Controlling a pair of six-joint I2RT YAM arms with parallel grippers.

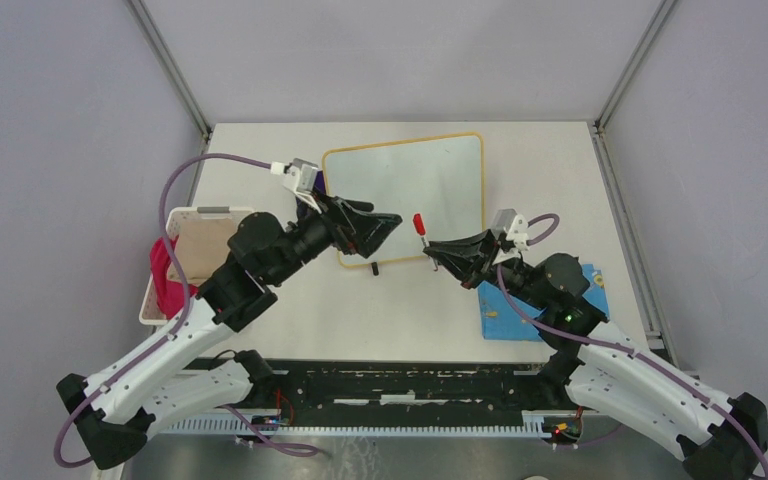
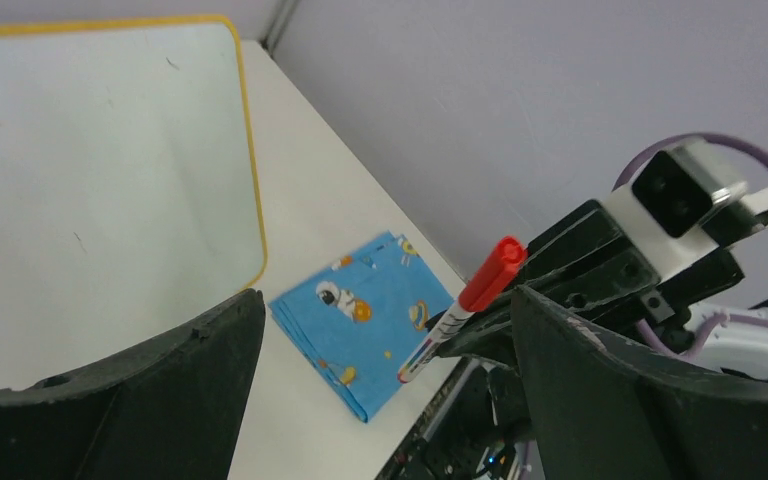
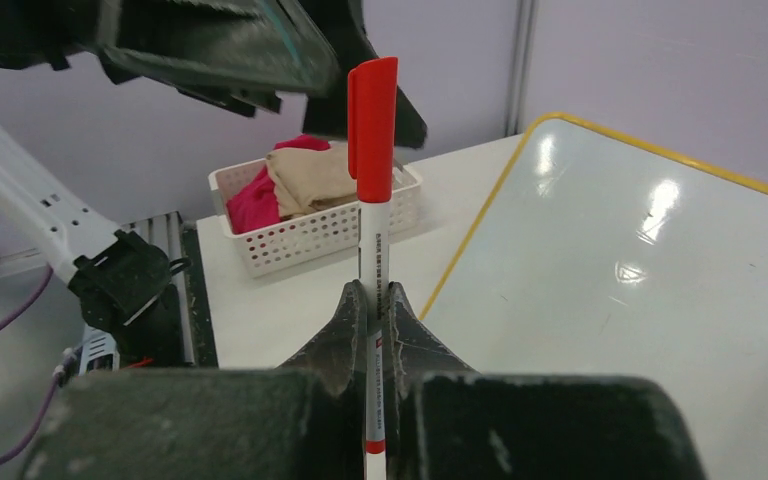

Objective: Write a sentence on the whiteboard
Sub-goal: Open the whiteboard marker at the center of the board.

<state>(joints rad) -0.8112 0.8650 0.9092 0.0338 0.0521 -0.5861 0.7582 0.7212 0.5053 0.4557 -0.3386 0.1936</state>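
The whiteboard point(image 1: 420, 185), glossy white with a yellow-orange frame, lies at the back middle of the table. Its surface point(image 3: 640, 300) shows only faint marks, and no sentence shows on it. My right gripper point(image 1: 435, 250) is shut on a white marker point(image 3: 373, 150) and holds it upright, red cap on top, over the board's near edge. In the right wrist view the fingers point(image 3: 400, 320) pinch the barrel. My left gripper point(image 1: 385, 225) is open, just left of the cap. In the left wrist view the marker point(image 2: 465, 305) stands close to the right finger point(image 2: 600, 370).
A white basket point(image 1: 175, 260) holding pink and tan cloths sits at the table's left edge, also seen as the basket point(image 3: 310, 225) behind the marker. A folded blue patterned cloth point(image 1: 520, 310) lies under the right arm, and shows as the blue cloth point(image 2: 360, 310) beside the whiteboard point(image 2: 100, 170).
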